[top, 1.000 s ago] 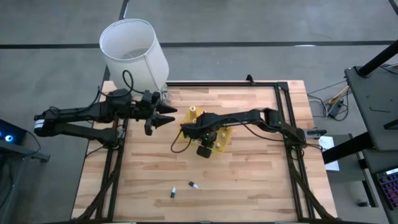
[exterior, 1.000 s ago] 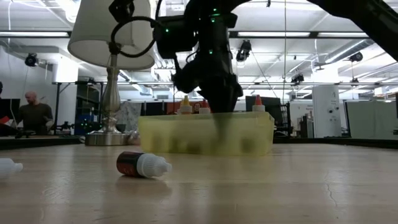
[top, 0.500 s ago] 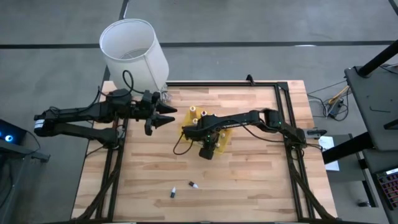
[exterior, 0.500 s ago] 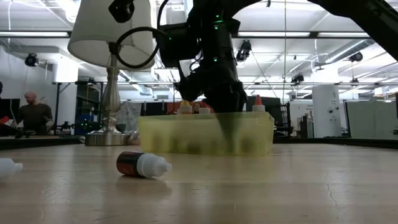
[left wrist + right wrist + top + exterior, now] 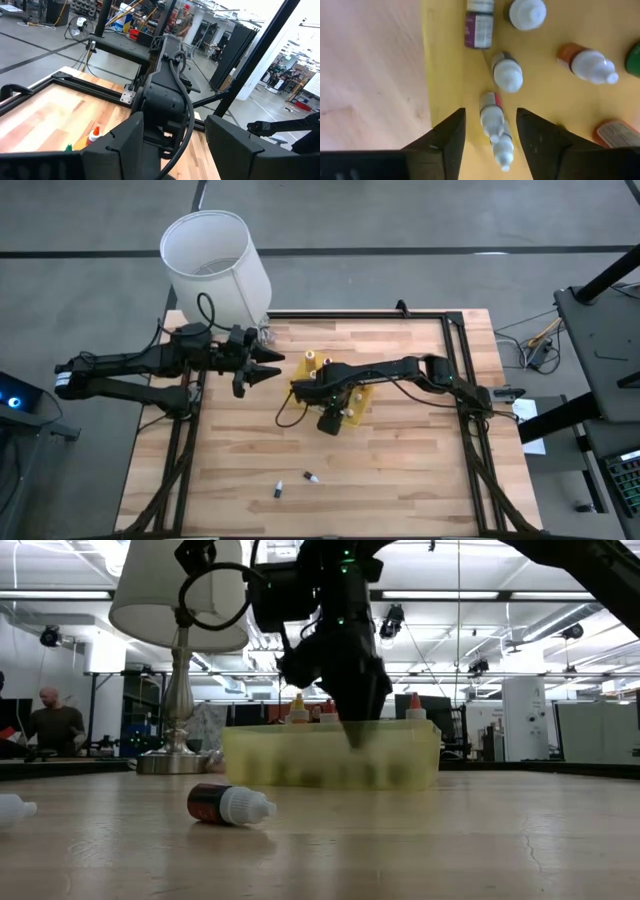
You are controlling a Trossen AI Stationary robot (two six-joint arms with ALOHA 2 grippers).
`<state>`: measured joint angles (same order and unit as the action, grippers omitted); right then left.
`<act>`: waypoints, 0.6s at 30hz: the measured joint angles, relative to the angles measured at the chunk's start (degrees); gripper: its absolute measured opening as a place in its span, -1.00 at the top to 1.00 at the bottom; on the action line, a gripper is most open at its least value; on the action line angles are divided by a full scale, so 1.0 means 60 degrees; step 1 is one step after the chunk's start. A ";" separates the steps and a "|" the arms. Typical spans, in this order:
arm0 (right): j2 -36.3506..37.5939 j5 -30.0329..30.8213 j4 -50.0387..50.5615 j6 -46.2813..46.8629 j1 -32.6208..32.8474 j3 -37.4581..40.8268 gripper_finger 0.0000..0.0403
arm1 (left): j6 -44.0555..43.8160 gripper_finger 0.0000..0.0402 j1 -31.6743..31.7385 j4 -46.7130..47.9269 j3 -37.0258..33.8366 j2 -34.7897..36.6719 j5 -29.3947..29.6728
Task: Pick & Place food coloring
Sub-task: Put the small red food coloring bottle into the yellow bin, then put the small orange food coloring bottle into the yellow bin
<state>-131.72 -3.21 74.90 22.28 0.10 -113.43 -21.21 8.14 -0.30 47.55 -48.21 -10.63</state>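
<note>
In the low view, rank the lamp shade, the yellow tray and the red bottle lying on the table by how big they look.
1. Yellow tray, widest across the view.
2. Lamp shade, cut off at the top edge, so its place against the tray is unsure.
3. Red bottle, smallest, though it lies nearest the camera.

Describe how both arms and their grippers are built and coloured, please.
Both arms are matte black with jointed, slender links. The left gripper has two pointed black fingers, with a black cable looping above its wrist. The right gripper has similar tapering black fingers; a thin cable hangs beneath that arm, and small green lights glow on its wrist.
</note>
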 joint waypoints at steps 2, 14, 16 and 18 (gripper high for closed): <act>0.0000 0.0028 0.0372 -0.0052 0.0004 -0.0174 0.14 | 0.0016 0.08 0.0000 0.0000 0.0000 0.0000 0.0000; 0.0759 0.0112 0.1203 -0.0479 0.0371 -0.1941 0.11 | 0.0033 0.08 0.0000 0.0000 0.0000 0.0000 0.0004; 0.0991 0.0136 0.1198 -0.0560 0.0652 -0.2068 0.11 | 0.0023 0.08 -0.0004 0.0015 0.0000 0.0000 0.0004; 0.1209 0.0136 0.1160 -0.0663 0.1007 -0.2166 0.10 | 0.0019 0.10 -0.0004 0.0165 0.0000 0.0025 0.0002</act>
<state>-124.47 -2.39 81.86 18.30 6.14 -126.43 -21.10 8.12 0.70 47.55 -48.06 -10.62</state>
